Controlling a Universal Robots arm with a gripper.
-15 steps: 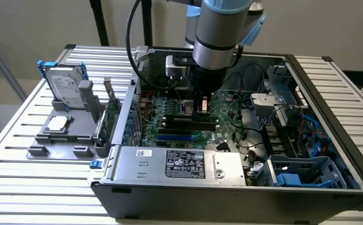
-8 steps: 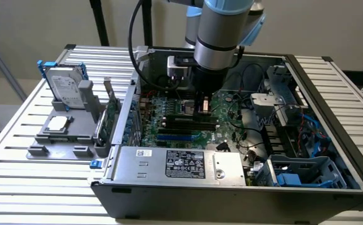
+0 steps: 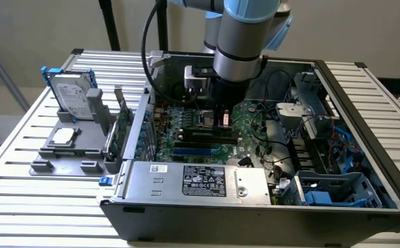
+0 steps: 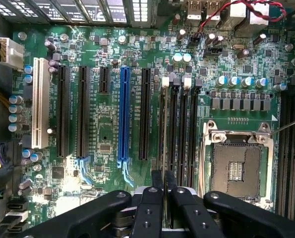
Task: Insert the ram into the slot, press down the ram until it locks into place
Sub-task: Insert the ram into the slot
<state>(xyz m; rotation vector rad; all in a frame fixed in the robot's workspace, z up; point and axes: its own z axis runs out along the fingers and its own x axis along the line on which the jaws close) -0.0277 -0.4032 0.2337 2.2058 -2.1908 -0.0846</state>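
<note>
Where the arm reaches down into the open computer case point(image 3: 186, 219), the end effector point(image 3: 224, 123) hangs over the motherboard point(image 4: 107, 134). It sits directly above the bank of black memory sockets between the blue slot point(image 4: 124, 114) and the processor socket point(image 4: 235, 168).

In the wrist view its fingers point(image 4: 151, 198) are drawn almost together, leaving only a thin dark gap. That gap lines up with the slot point(image 4: 162, 99), the black socket of the bank nearest the blue slot. The ram point(image 4: 162, 148) reads as a thin line seen edge-on, running from the fingertips along this slot. Judged from that, the end effector is closed on its upper edge. Whether the ram is already seated cannot be told.

Handling, by judgement:
- **Character:** the ram is light, thin and stiff, but fragile.
- **Areas to spare:** its chips and contact edge should bear no load.
- **Where to hold:** grip the flat faces near the middle of the upper edge, with the ram kept upright.
- **Slip:** the smooth faces may slip under a light pinch.
- **Tilt:** any tilt could jam it in the slot.
</note>
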